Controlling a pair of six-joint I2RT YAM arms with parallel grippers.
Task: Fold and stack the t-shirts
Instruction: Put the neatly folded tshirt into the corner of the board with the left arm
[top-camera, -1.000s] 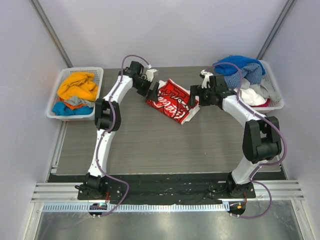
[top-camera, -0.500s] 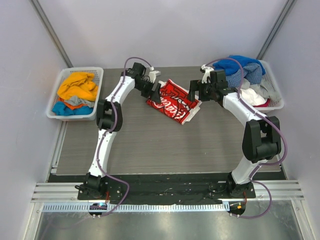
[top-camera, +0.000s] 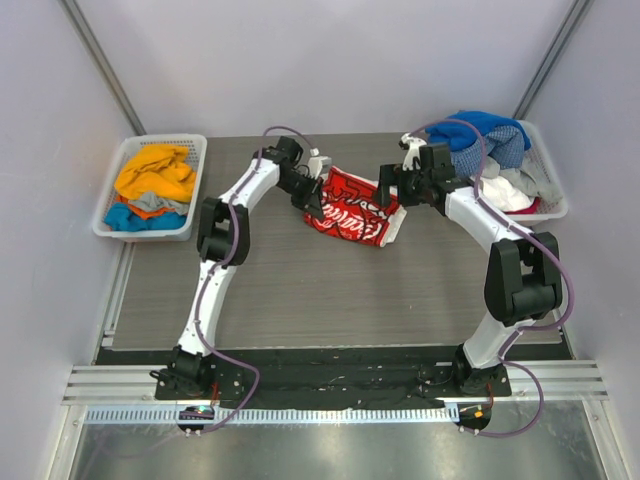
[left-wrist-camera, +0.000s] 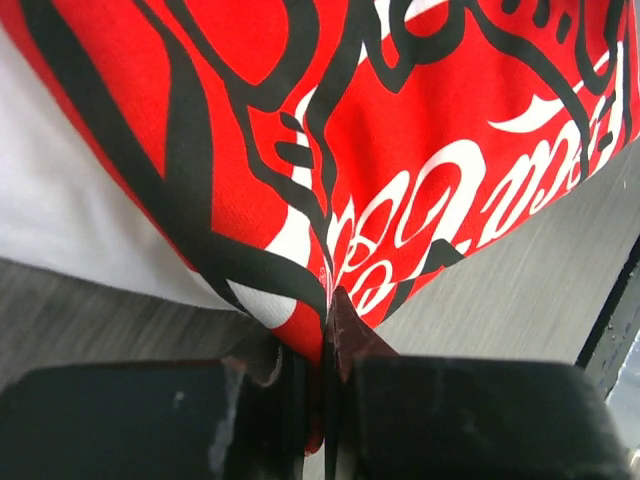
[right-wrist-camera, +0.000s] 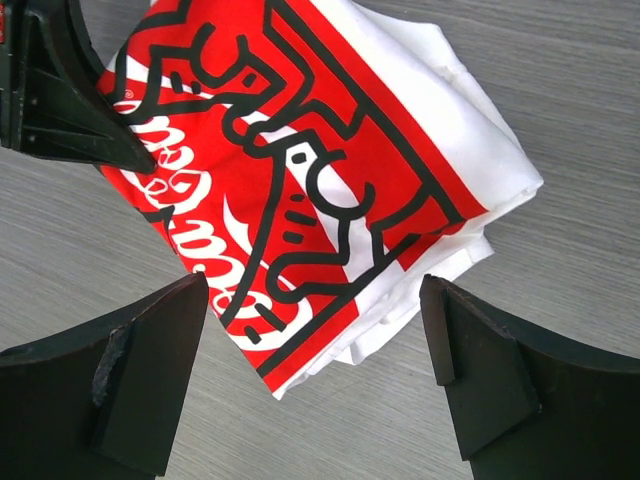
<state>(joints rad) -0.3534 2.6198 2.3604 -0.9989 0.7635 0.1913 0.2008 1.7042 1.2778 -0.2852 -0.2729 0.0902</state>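
Left gripper (left-wrist-camera: 327, 315): pressed together on a corner of the white t-shirt (top-camera: 352, 208), pinching its red printed logo.
Right gripper (right-wrist-camera: 315, 300): fingers spread wide, hovering over the shirt's opposite end.
Shirt: folded on the table (top-camera: 300, 290), between both grippers.

the left jaws have closed onto an edge of the red-printed t-shirt (top-camera: 352, 207), which has shifted right.

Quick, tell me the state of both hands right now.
Left hand: closed on the edge of the red and white shirt.
Right hand: open, holding nothing.
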